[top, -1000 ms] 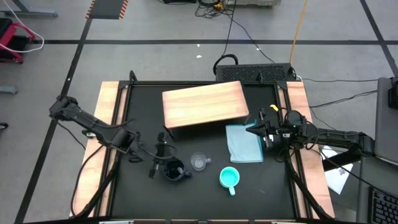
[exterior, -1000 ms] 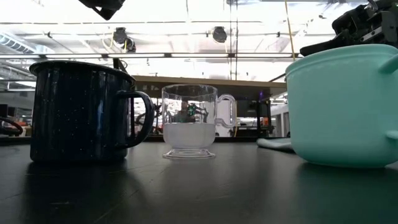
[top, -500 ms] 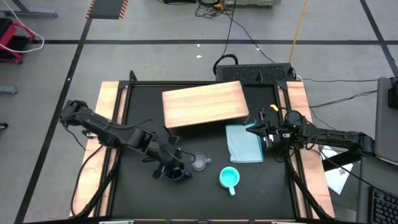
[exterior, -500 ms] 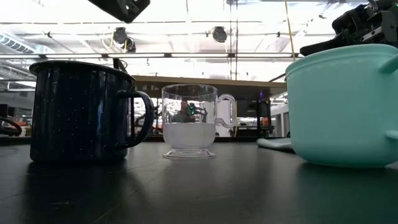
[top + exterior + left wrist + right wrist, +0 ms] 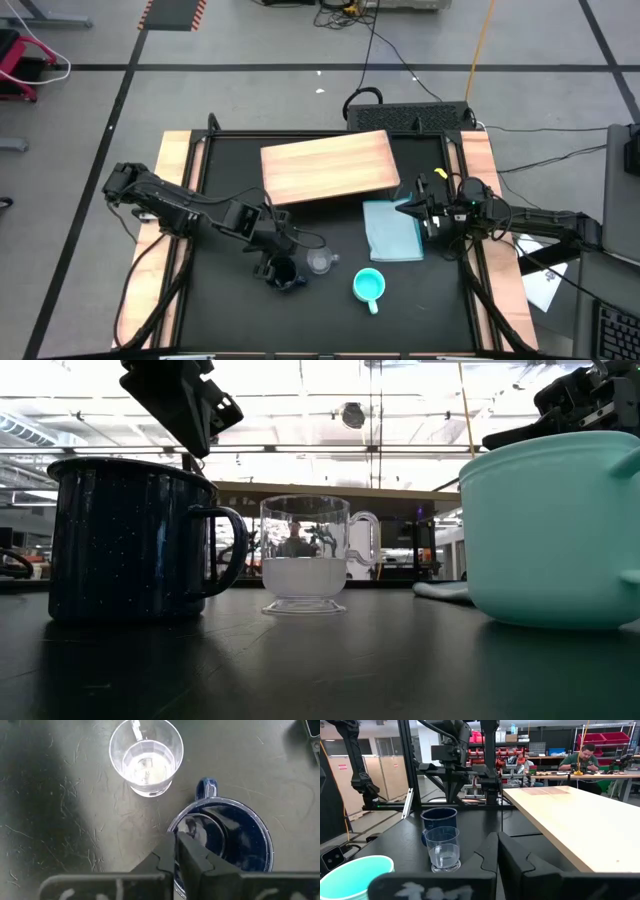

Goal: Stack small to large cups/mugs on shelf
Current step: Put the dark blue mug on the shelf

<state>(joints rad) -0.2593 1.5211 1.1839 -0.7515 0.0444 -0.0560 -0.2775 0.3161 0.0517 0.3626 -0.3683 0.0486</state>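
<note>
We take the navy mug (image 5: 283, 274) as landmark. Left gripper (image 5: 176, 851) hangs over its rim, fingers pressed together, grasping nothing. Glass cup (image 5: 320, 262) stands just right of the mug; turquoise mug (image 5: 368, 286) farther right, all on the bench (image 5: 330, 320). Shelf (image 5: 328, 166) lies beyond the mug, bare. Right gripper (image 5: 406, 211), clenched and empty, waits over the blue cloth (image 5: 392, 231), well right of the mug.

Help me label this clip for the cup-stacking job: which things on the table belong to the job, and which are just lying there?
Belong to the job:
- navy mug, under the left gripper
- clear glass cup
- turquoise mug
- wooden shelf, nothing on it yet

Just lying about:
- light-blue folded cloth, beside the waiting right gripper
</note>
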